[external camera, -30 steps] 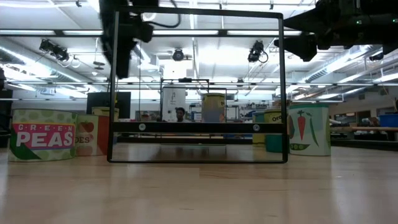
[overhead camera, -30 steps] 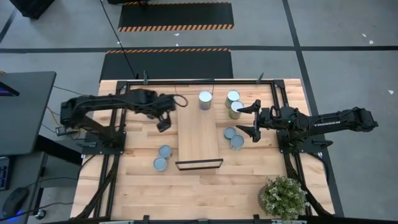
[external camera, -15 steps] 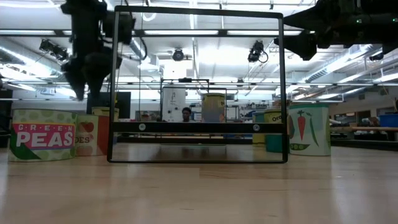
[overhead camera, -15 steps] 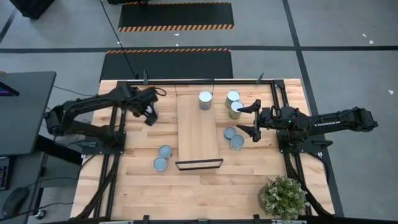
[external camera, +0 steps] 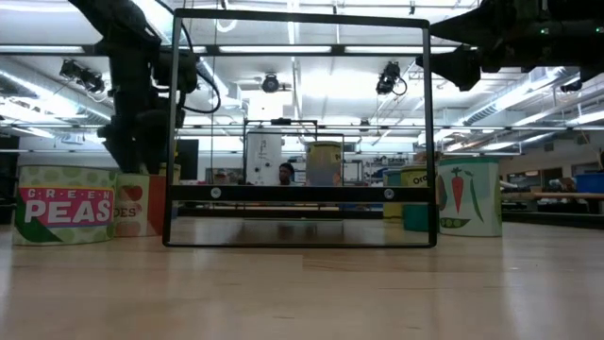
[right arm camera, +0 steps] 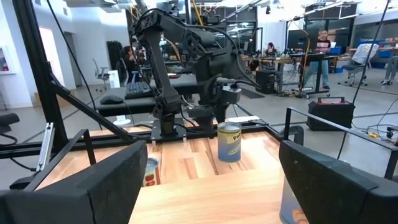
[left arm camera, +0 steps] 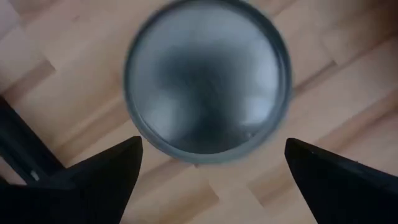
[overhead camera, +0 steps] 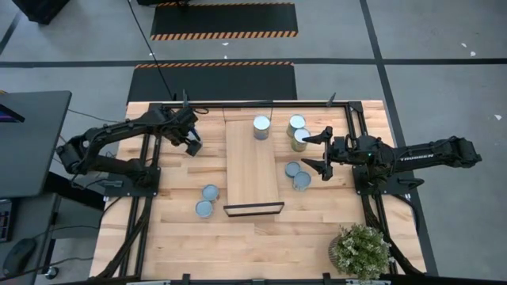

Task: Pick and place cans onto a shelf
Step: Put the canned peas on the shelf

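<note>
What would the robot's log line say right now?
left gripper: open, above table can | right gripper: open, hovers right of shelf | shelf can: one, far end

The planked light-wood tabletop (overhead camera: 174, 229) looks smooth and faintly satiny. The long pale wooden board (overhead camera: 251, 168) is smooth and matt. The small round cans' metal lids (left arm camera: 208, 78) shine softly.
</note>
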### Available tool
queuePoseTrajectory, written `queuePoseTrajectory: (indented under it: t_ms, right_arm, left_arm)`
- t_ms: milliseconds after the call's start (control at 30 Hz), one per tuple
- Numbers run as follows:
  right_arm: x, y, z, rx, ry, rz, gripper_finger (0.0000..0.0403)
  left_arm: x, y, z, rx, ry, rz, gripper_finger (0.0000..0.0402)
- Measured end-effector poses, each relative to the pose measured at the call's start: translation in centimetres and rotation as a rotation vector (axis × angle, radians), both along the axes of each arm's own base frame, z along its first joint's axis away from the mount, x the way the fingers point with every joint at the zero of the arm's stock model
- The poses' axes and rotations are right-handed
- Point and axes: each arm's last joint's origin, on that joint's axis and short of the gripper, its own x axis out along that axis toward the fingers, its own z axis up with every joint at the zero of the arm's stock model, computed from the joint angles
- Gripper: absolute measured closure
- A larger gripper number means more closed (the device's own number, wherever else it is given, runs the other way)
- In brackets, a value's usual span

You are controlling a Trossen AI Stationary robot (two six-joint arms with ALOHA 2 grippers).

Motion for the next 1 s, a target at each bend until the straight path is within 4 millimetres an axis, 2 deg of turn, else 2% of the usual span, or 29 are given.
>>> queuePoseTrajectory:
  t_ms: [400, 600, 733, 1000]
  right_arm:
    - [0.0, 0.0, 0.1, -0.003, -0.011, 0.001, 0.0031]
    - [0.0, 0.0, 0.1, -0.003, -0.01, 0.002, 0.0031]
    - [0.0, 0.0, 0.1, -0.003, -0.01, 0.002, 0.0031]
    - [0.0, 0.0, 0.1, -0.003, -0.01, 0.002, 0.0031]
  left_arm:
    - [0.8, 1.0, -2.3, 0.079, -0.05, -0.038, 0.0002]
    - [1.6, 1.4, -3.7, 0.041, -0.035, -0.032, 0.0005]
    - [1.7, 1.6, -4.4, 0.018, -0.008, -0.03, 0.0027]
    - [1.8, 1.7, -4.5, 0.021, -0.005, -0.05, 0.0087]
